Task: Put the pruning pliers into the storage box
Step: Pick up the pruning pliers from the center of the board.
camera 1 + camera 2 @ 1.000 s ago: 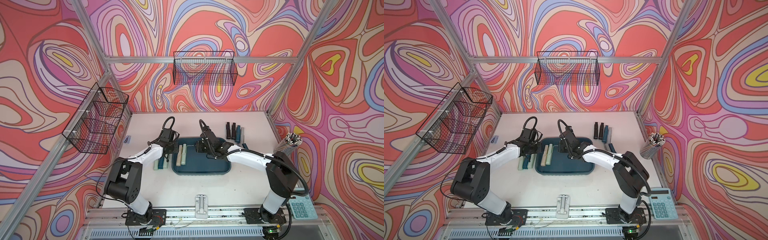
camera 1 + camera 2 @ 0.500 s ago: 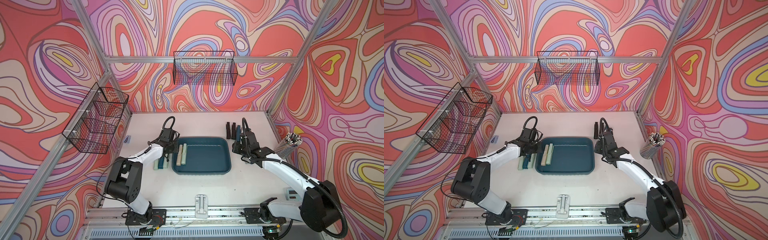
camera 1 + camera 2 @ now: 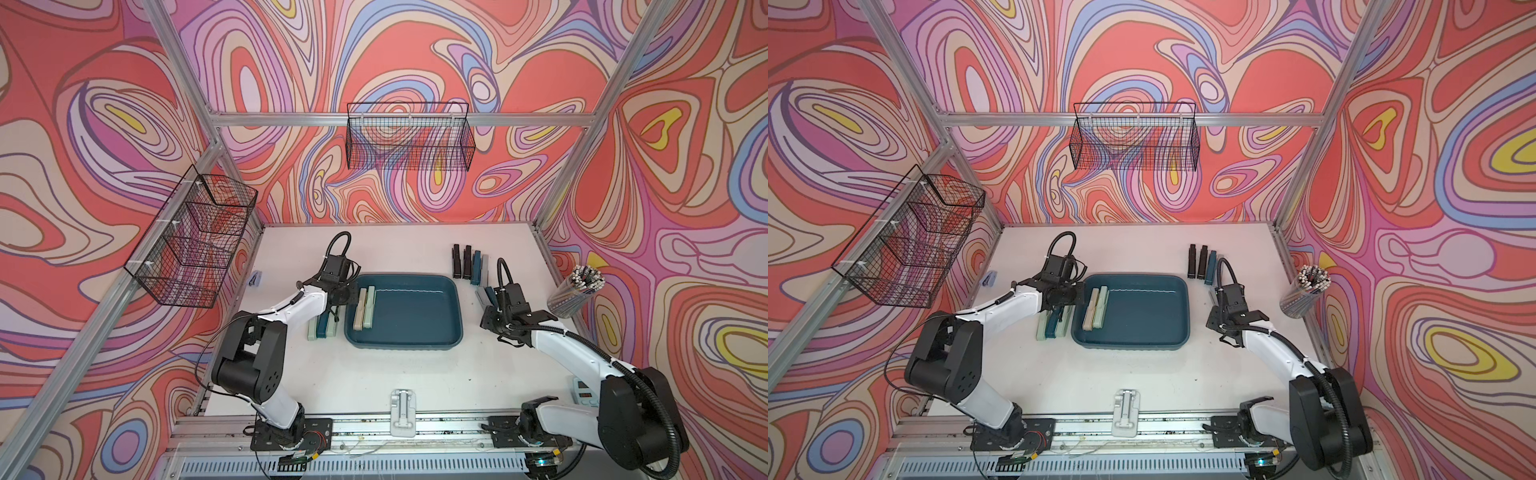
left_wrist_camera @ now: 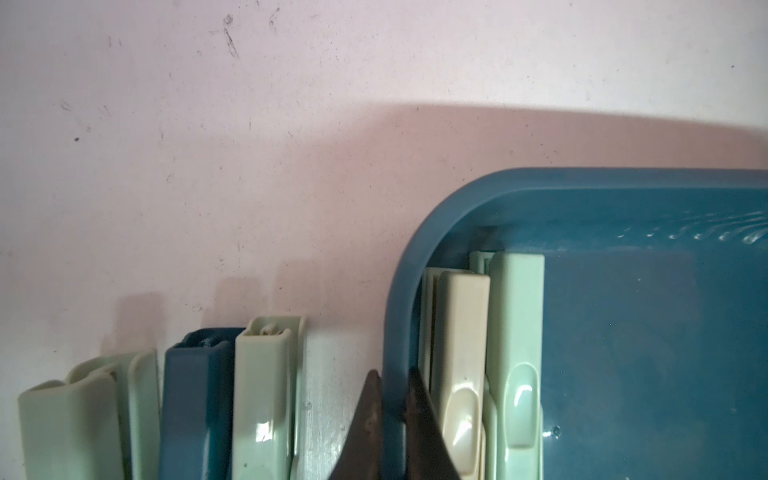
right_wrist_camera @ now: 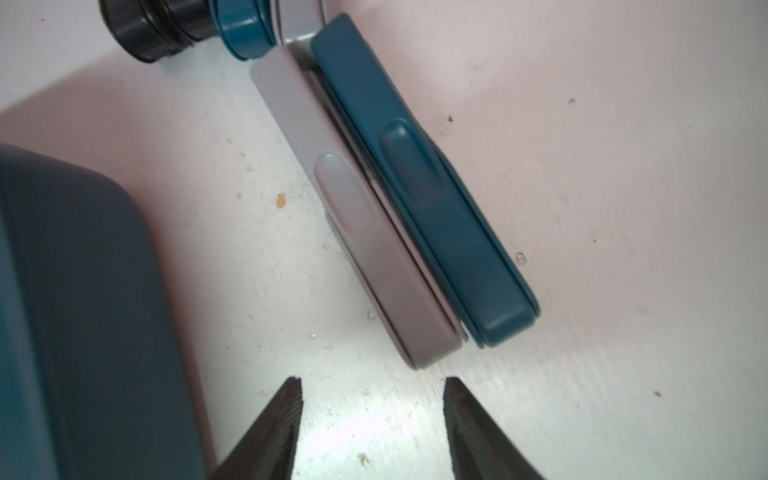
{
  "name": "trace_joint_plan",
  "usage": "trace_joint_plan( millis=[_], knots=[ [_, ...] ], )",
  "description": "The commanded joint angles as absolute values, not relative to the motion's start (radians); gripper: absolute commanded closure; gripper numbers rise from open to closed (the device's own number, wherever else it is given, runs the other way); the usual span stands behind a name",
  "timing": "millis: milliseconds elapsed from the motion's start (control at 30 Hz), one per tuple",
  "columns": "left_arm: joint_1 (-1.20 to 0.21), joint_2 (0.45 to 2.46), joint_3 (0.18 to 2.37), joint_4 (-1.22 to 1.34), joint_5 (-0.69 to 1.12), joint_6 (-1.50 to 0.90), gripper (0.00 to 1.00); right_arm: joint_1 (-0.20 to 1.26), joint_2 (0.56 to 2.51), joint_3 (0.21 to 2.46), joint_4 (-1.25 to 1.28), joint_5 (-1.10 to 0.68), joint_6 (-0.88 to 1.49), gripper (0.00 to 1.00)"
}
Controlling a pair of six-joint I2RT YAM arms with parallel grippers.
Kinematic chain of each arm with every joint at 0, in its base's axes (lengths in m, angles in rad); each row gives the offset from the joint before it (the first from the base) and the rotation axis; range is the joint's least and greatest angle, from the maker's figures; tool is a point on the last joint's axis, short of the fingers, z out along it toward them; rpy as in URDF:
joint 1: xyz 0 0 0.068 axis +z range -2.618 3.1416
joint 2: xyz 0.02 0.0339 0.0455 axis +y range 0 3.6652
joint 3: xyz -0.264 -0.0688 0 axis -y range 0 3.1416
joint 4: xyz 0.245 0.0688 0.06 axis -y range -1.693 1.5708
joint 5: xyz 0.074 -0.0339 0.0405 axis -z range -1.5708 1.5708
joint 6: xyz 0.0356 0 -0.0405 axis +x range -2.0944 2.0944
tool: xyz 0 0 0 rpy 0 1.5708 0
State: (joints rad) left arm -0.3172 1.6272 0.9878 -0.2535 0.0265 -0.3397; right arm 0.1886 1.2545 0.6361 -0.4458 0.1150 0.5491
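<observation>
Storage box of shallow dark teal plastic (image 3: pixel 403 345) holds cream bar-shaped pruning pliers (image 3: pixel 358 311) and a pale green pair (image 3: pixel 369 309) along the wall nearest the left arm. Left hand (image 4: pixel 395 419) is clamped on that rim. Right hand (image 5: pixel 372 399), fingers apart, hovers by grey pliers (image 5: pixel 353 232) and teal pliers (image 5: pixel 432 208) on the white table (image 5: pixel 623 208).

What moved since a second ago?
The right pincer swung out from over the box to the grey pliers and teal pliers beside it, jaws open, empty. The left pincer stayed shut on the box's rim; two pliers stayed inside.
</observation>
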Motion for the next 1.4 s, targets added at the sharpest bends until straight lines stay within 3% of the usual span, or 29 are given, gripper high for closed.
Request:
trace_joint_plan(
  millis=[0,200,633,1067,1367],
  knots=[
    [-0.322,1.658,0.995,-0.277,0.038,-0.33,0.92,0.165,1.279,0.626,-0.437,0.105,0.54,0.41],
    [-0.318,1.658,0.996,-0.277,0.033,-0.33,0.92,0.142,1.321,0.621,-0.407,0.097,0.535,0.34],
    [-0.316,1.655,0.989,-0.278,0.025,-0.329,0.92,0.127,1.41,0.639,-0.316,0.098,0.506,0.32],
    [-0.315,1.661,0.991,-0.28,0.023,-0.331,0.92,0.13,1.426,0.64,-0.282,-0.004,0.457,0.51],
    [-0.316,1.668,0.997,-0.281,0.024,-0.328,0.92,0.136,1.42,0.643,-0.291,-0.046,0.448,0.55]
  ],
)
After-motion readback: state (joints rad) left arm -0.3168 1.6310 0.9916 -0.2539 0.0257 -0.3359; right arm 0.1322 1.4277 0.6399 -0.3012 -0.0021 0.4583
